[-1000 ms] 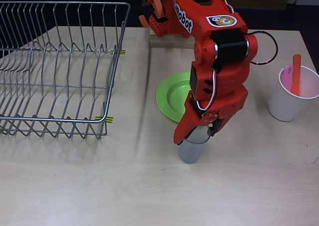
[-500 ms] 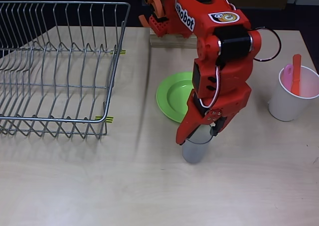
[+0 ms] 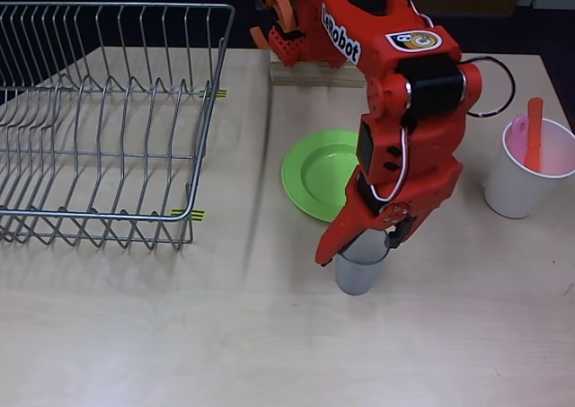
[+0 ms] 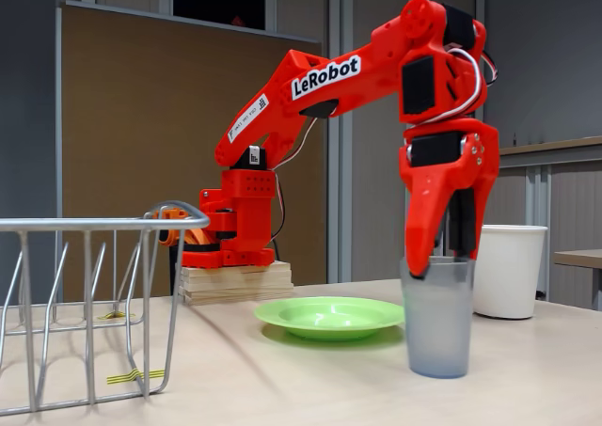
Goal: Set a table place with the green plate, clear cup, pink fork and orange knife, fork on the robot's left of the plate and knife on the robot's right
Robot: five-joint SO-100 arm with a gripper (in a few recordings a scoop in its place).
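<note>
The clear cup (image 3: pixel 357 277) (image 4: pixel 437 332) is upright in front of the green plate (image 3: pixel 316 173) (image 4: pixel 329 315), its base at or just above the tabletop. My gripper (image 3: pixel 364 247) (image 4: pixel 435 257) comes down on its rim and is open around the cup, one finger on either side. The plate lies flat on the table, partly hidden by my arm in the overhead view. The pink fork (image 3: pixel 518 130) and orange knife (image 3: pixel 535 133) stand in a white cup (image 3: pixel 521 191) at the right.
A wire dish rack (image 3: pixel 99 119) (image 4: pixel 94 294) fills the left of the table. My arm's base sits on a wooden block (image 3: pixel 310 73) (image 4: pixel 235 280) at the far edge. The white cup (image 4: pixel 508 271) stands right of the plate.
My arm has carried the clear cup to the right and slightly toward the front edge, uncovering more of the green plate. The grip has opened wider.
</note>
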